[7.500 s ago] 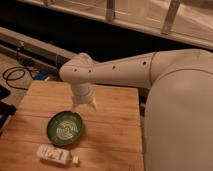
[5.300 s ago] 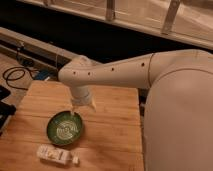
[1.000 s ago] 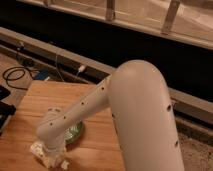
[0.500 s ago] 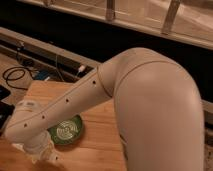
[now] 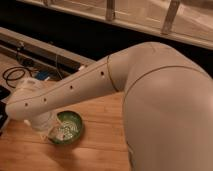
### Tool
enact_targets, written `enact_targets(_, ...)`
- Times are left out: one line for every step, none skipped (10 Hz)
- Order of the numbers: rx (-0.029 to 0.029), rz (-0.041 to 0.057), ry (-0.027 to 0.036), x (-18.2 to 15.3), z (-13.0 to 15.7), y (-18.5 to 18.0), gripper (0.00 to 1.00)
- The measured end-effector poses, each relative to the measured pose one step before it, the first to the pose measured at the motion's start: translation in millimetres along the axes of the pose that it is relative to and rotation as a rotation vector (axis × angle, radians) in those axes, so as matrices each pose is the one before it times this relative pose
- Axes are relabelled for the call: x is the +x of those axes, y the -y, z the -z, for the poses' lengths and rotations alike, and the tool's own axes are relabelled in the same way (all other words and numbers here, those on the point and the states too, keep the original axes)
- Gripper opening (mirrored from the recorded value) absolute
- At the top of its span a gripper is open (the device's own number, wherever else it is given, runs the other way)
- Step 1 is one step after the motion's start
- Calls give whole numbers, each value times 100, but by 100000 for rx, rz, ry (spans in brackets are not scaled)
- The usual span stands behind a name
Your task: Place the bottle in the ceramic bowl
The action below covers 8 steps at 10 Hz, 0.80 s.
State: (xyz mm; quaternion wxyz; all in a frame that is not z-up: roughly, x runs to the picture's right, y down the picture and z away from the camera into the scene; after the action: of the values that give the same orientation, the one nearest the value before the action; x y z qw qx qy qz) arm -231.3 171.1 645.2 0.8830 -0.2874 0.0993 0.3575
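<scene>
The ceramic bowl, dark green with a pale swirl inside, sits on the wooden table at lower left. My gripper hangs below the white wrist, right at the bowl's left rim. A whitish shape in it, the bottle, reaches over the left part of the bowl, well above it. The bottle no longer lies on the table in front of the bowl. The white arm hides the gripper's upper part.
My big white arm crosses the view from the right and covers the table's right side. Black cables and a blue item lie on the floor beyond the table's far left edge. A dark ledge runs behind.
The gripper came down to the bottle in front of the bowl, took it off the table, and has moved up and right to the bowl's left rim.
</scene>
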Motion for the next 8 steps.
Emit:
enact_targets(1037,-4047,-1204,-75,-1311,2412,0)
enact_targets(-139,-2207,-541,24,-1262,1227,0)
enact_targets(-1141,-2811,-544,103,-1730,927,0)
enact_targets(-2133,-2914,-592,281,-2194,612,0)
enact_targets(-1739,-1399,-247,227,-1229,14,0)
enact_targets(-2161,-610,326,213,-1019,-362,0)
enact_targets(-2770,42,674,34,-668,-740,0)
enact_targets(-2155,364,660,-92,-311,-655,0)
